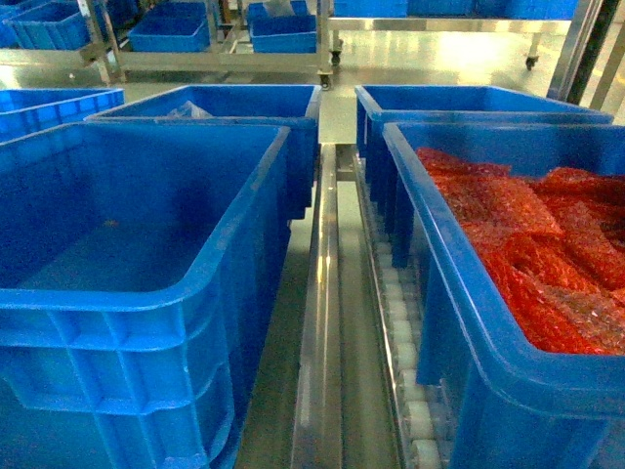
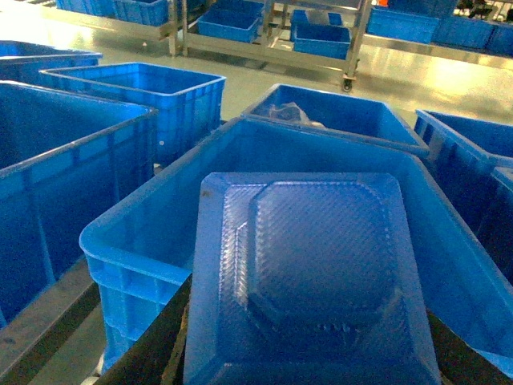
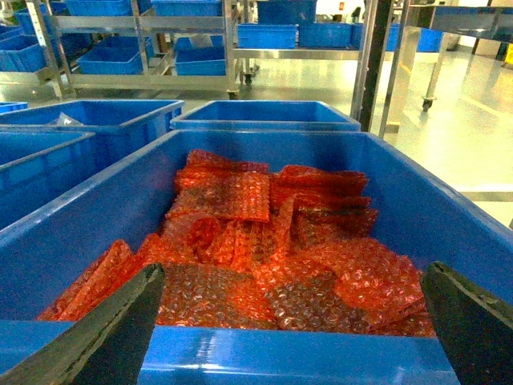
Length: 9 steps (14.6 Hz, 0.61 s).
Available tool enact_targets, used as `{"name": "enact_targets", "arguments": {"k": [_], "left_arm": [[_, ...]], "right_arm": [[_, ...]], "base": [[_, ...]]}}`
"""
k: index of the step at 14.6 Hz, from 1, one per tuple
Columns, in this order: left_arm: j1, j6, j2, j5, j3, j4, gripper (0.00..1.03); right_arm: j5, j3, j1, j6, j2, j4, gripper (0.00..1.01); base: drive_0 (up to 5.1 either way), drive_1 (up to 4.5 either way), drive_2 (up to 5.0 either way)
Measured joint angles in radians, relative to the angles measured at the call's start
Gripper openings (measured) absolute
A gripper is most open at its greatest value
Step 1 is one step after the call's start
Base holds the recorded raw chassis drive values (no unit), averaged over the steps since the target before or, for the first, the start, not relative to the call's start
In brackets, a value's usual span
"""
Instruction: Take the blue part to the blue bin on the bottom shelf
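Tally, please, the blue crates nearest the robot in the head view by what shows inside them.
Crates with red packets: 1
Crates with clear plastic: 1
Crates with no contents showing: 3
Total: 5

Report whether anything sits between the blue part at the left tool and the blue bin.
Nothing visible does. The blue part sits between the fingers of the left tool, over the open blue bin. The bin has no lid, and the part of its inside that shows looks bare.
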<state>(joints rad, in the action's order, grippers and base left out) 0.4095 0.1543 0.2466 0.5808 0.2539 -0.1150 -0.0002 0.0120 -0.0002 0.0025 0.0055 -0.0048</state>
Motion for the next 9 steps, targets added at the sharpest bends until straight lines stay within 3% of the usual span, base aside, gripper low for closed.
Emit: {"name": "enact_targets", "arguments": {"k": [7, 8, 9], "left_arm": [[0.0, 0.0, 0.0, 0.0, 0.0, 0.0, 0.43], [0.062, -0.06, 0.025, 0.157, 0.005, 0.057, 0.43], [0.073, -0.068, 0.029, 0.17, 0.006, 0.066, 0.43]], "right_arm": [[0.0, 0.0, 0.0, 0.0, 0.0, 0.0, 0.98], [0.0, 0.0, 0.0, 0.0, 0.0, 0.0, 0.98], [0.0, 0.0, 0.0, 0.0, 0.0, 0.0, 0.98]], "base": [[0.0, 0.0, 0.0], [0.0, 0.0, 0.0], [0.0, 0.0, 0.0]]}}
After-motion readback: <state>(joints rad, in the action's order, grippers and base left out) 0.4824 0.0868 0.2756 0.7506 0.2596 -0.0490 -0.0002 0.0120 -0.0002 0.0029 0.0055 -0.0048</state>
